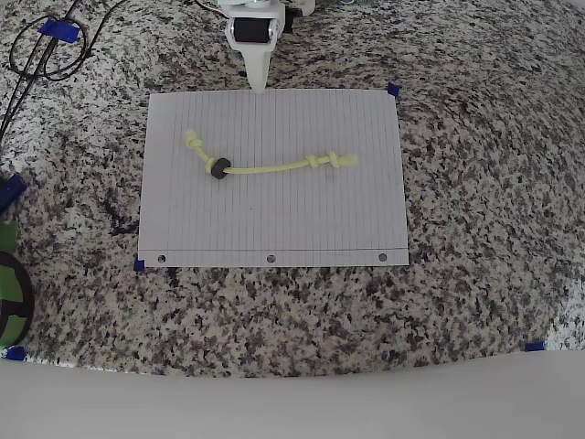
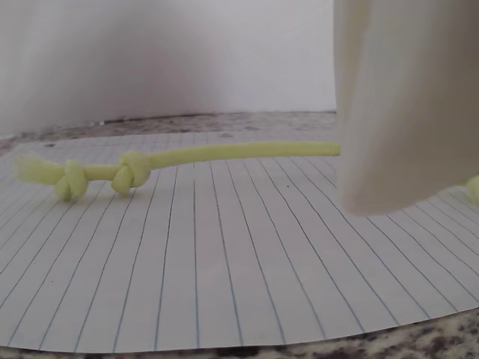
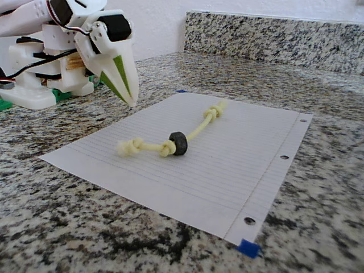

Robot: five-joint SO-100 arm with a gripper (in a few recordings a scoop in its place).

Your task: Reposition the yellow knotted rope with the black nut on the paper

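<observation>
White arm (image 3: 34,17) angled downward, jaws closed to a point.

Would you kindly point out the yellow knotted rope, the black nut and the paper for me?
yellow knotted rope (image 1: 274,168), overhead view, on the straight middle stretch of cord.
black nut (image 3: 178,143), fixed view, on the nut's outer rim.
paper (image 1: 274,229), overhead view, on a bare lined area below the rope.

pale yellow-green knotted cord (image 1: 274,168) carrying a small black ring nut (image 1: 218,169). white notebook sheet (image 1: 274,219) with thin blue-grey ruled lines. speckled black, white and grey granite counter (image 1: 475,274). blue tape bits (image 3: 248,248) at sheet corners. white plastic gripper (image 3: 126,96), green strips inside the fingers, black motor on top.
</observation>
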